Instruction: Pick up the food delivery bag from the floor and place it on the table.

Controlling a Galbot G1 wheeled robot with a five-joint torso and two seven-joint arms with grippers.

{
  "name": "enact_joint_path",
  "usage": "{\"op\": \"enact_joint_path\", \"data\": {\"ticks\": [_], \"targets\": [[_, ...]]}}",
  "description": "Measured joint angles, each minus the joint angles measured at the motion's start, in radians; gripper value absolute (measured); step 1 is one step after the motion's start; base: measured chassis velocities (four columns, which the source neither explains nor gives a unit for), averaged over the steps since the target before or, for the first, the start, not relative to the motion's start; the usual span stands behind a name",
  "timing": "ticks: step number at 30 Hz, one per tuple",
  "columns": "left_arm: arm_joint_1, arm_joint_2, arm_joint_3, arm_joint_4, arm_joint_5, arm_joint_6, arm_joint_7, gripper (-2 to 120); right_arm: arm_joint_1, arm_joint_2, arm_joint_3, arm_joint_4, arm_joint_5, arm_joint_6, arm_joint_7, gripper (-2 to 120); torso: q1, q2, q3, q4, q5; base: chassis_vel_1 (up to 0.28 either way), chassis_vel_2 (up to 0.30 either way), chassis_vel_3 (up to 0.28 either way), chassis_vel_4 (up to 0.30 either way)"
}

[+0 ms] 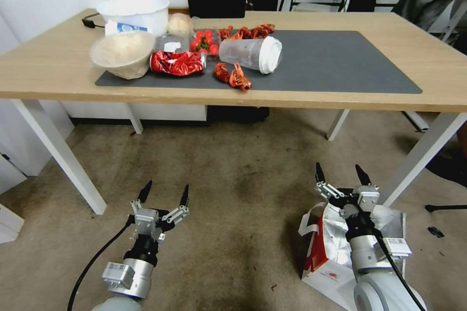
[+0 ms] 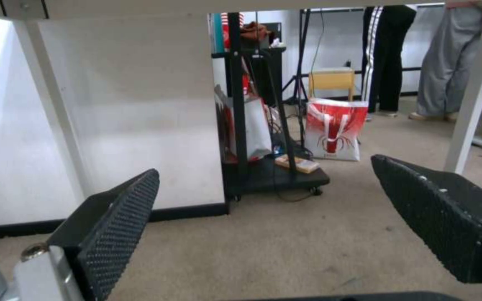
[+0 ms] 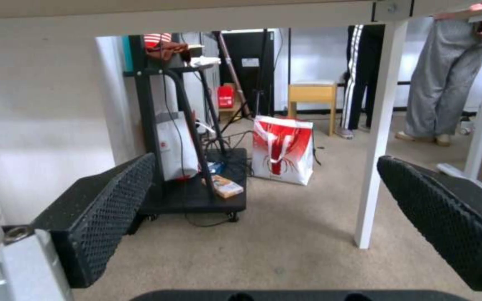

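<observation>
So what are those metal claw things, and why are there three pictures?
Those claws are a robot's two hands, called grippers. The big picture comes from a camera on its head, looking down. The left gripper hovers over the floor with its fingers spread. The right gripper is spread too, just above the food delivery bag, which stands on the carpet with its shiny lining showing. Nothing is held yet.

The other two pictures come from little cameras on each wrist. You look out between the black bumpy fingers, under the table.

On the table lies a dark grey mat with a tipped-over plastic cup, a crumpled red drink can, a bowl, a white tub, small red tomatoes and red crayfish.
</observation>
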Motion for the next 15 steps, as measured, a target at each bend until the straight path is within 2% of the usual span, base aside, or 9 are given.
{"op": "enact_joint_path", "data": {"ticks": [15], "targets": [[-0.005,0.005,0.001,0.010,0.001,-0.001,0.001,96,0.013,0.004,0.002,-0.013,0.007,0.002,0.001,100,-0.016,-0.061,-0.044,0.0000,0.0000,0.000,0.000,0.000,0.000]]}}
